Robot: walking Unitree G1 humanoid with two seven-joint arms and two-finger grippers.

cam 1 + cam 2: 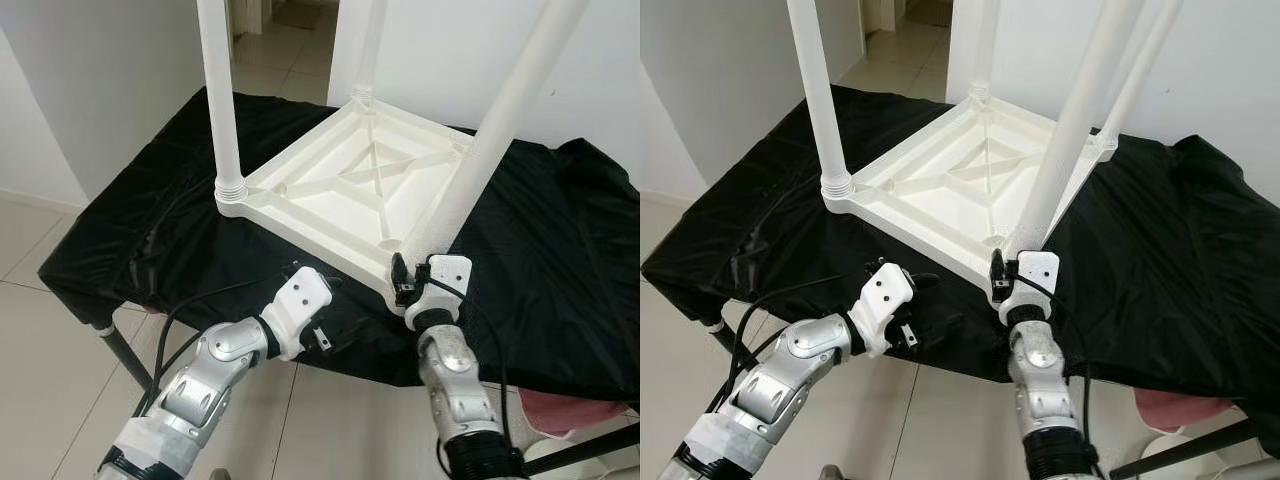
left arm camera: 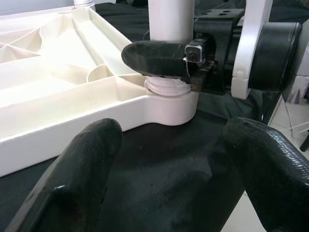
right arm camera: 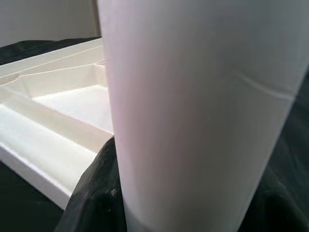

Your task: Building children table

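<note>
R gripper (image 1: 402,283) clamped round near-right leg (image 1: 500,120) at tabletop (image 1: 340,190) corner, L gripper (image 2: 164,159) wide open, empty, just left.

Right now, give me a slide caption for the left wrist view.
Right gripper clamps a white table leg at its corner socket; open left gripper waits over black cloth.

Head stereo pair: high, facing forward and down, mid-range; both eyes share the upturned white tabletop (image 1: 350,190) on the black-draped table (image 1: 560,260).
Left wrist camera: low, close, facing along the left claw (image 2: 169,169) at the near corner leg (image 2: 171,29).
Right wrist camera: pressed up to that same leg, tabletop ribs behind.
</note>
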